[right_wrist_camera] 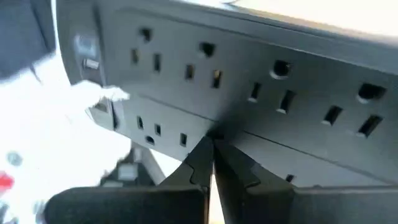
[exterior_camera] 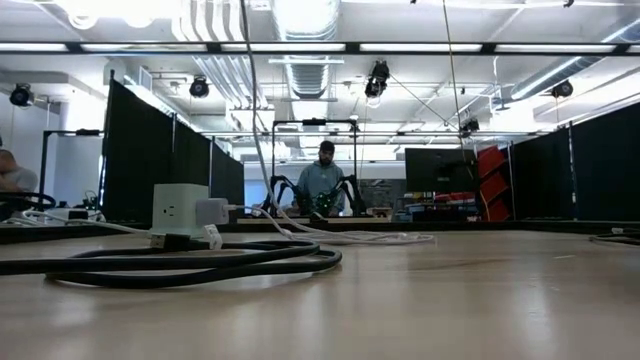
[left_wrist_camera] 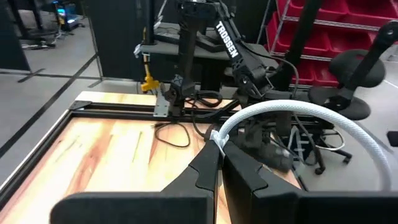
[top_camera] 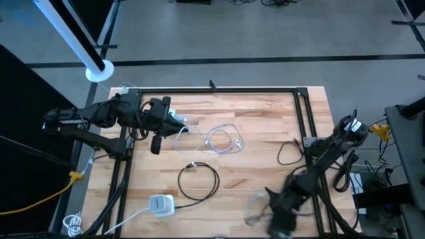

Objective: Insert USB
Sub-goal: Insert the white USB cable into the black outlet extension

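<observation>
The left arm reaches in from the table's left edge, bent at the elbow, its left gripper (top_camera: pixel 174 118) raised over the far-left part of the wooden table (top_camera: pixel 265 166); the fingers are pressed together on a white cable (left_wrist_camera: pixel 323 118), which arcs up and away from the fingertips in the left wrist view; the rest of that white cable lies in loose loops near the middle of the table, just beside the gripper.

The right arm folds down along the table's right side, its right gripper (top_camera: pixel 282 222) low at the near-right edge; its fingers are closed with nothing visibly between them, and the tips sit close against a grey power strip (right_wrist_camera: pixel 249 87), whose rows of outlets fill the right wrist view.

A black cable coil (top_camera: pixel 198 180) lies near the table's centre toward the near edge; a white power cube (top_camera: pixel 160 204) sits at the near-left, close to the edge; a thinner black cable (top_camera: pixel 287 151) loops by the right frame rail.

Bare wood lies open between the white loops and the right arm; a black frame borders the far and side edges.
</observation>
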### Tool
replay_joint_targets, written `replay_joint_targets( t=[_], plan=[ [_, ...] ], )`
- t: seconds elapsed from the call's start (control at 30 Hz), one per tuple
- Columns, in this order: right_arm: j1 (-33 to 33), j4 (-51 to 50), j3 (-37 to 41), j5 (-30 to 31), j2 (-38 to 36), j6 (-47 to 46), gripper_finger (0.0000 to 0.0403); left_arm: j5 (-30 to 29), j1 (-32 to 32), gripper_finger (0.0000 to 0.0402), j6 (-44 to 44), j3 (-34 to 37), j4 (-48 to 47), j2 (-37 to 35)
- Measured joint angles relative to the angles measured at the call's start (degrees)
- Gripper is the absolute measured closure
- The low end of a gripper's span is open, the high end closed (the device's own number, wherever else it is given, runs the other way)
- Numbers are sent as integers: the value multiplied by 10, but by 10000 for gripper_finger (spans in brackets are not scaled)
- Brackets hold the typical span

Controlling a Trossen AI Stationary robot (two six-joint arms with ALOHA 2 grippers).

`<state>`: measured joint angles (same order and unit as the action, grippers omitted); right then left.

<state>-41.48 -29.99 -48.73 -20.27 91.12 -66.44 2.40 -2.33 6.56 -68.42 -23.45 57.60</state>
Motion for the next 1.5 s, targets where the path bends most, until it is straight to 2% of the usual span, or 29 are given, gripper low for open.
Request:
replay_joint_targets(
  t=[0.27,0.4,0.53,0.7,0.77,0.9,1.13,1.2,1.37,1.5],
  plan=[
    [169,-58,1,77,-10,154,403,-1,-7,401,8,0,-23,0],
    [243,-62,-2,92,-14,212,403,-1,-19,401,17,1,-38,-3],
    [268,-100,-32,119,-30,256,403,-1,-40,401,29,10,-28,-1],
    [268,-234,-116,128,-58,290,403,0,-54,401,45,41,18,1],
    [268,-290,-145,126,-61,301,403,0,-54,401,44,59,57,3],
    [268,-297,-207,122,-86,341,403,0,-51,401,43,102,173,13],
    [277,-196,-297,239,-126,440,403,7,-46,402,43,141,350,71],
    [290,-181,-320,248,-133,459,399,14,-40,402,43,141,386,90],
    [316,-141,-367,251,-136,507,352,51,-12,402,57,141,510,143],
    [330,-108,-401,248,-139,558,300,148,13,402,78,141,668,173]
  ],
)
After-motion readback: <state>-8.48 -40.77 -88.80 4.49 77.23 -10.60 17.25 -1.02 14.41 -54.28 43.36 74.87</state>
